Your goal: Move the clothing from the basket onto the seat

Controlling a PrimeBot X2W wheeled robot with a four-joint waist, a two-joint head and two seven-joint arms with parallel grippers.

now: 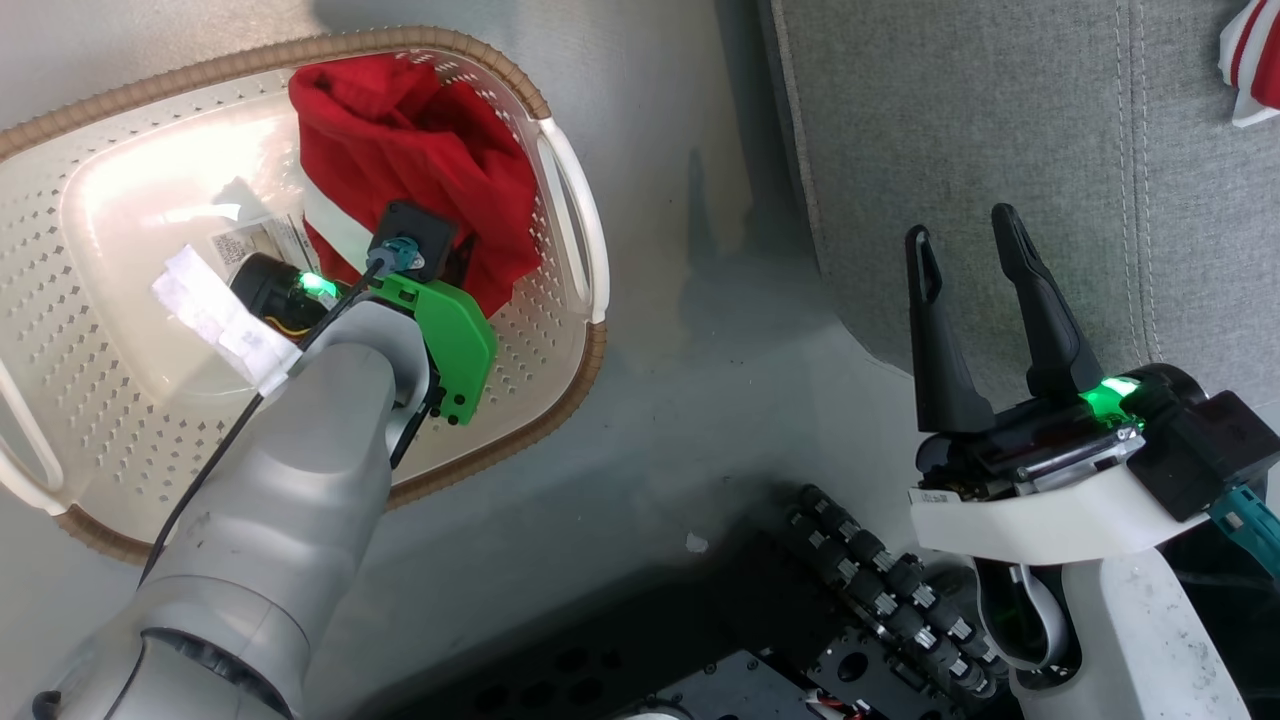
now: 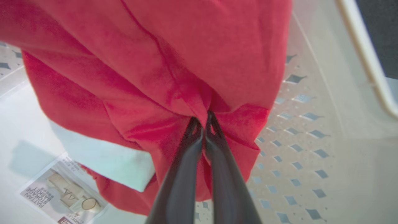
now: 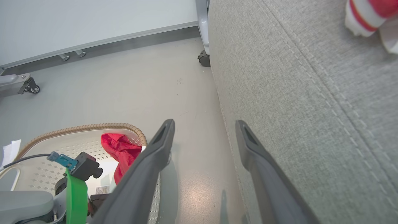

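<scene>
A red garment [image 1: 420, 150] lies bunched against the far wall of the cream basket [image 1: 300, 50], with a white patch [image 2: 105, 155] on its lower side. My left arm [image 1: 350, 400] reaches down into the basket. My left gripper [image 2: 205, 119] is shut on a fold of this red clothing. A second red garment with white stripes [image 1: 1255, 60] lies on the grey seat [image 1: 1000, 120] at the far right. My right gripper [image 1: 960, 225] stands open by the seat's front edge, nothing between its fingers. The right wrist view shows the seat [image 3: 311, 109], the striped garment [image 3: 367, 12] and the basket [image 3: 84, 127].
A product sticker [image 2: 62, 193] lies on the basket's floor. Grey floor [image 1: 700, 350] separates basket and seat. My own dark base [image 1: 800, 640] sits at the bottom. A wall's foot and castors [image 3: 204, 59] stand beyond the seat.
</scene>
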